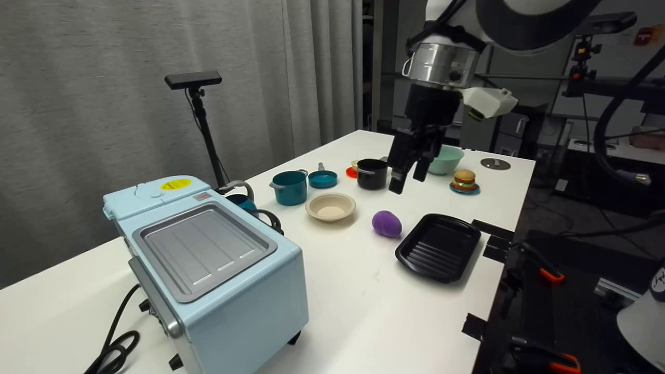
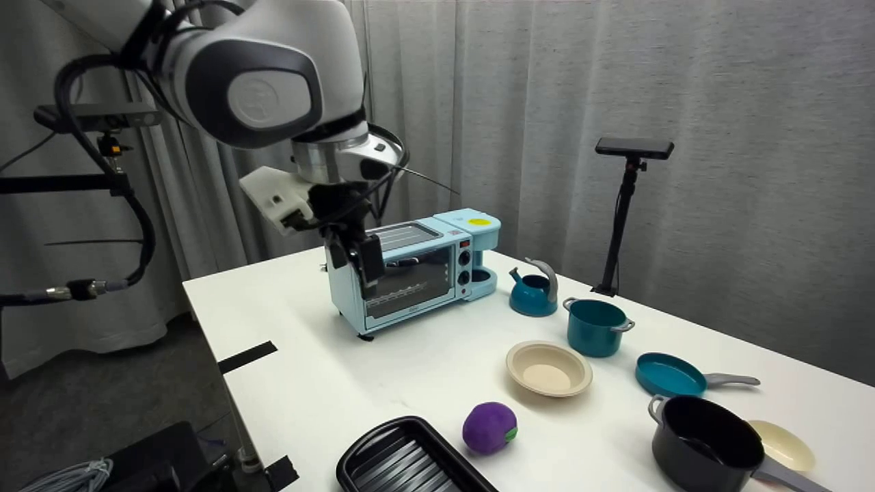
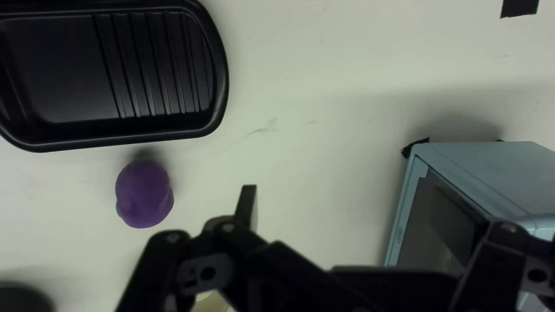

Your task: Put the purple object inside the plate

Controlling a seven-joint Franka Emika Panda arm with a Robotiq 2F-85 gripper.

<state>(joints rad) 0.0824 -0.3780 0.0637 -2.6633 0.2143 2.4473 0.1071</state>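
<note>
Your end effector (image 1: pixel 409 178) hangs above the desk (image 1: pixel 358 317), spread wide and grasping nothing. In an exterior view, you see the purple object (image 1: pixel 387 224) on the desk, right of the plate (image 1: pixel 331 207) and slightly nearer, just left of the black tray (image 1: pixel 439 246).

In an exterior view, looks down across the table (image 1: pixel 348 311) from beside the oven (image 1: pixel 244 306), near left, toward the far teal bowl (image 1: pixel 447 160). In an exterior view, faces roughly opposite, from the near-right black pot (image 2: pixel 701 458) to the far oven. In the wrist view, looks steeply down, closer. Shares oven, tray (image 3: pixel 108 76) and purple object (image 3: pixel 143 195) across all 3.
</note>
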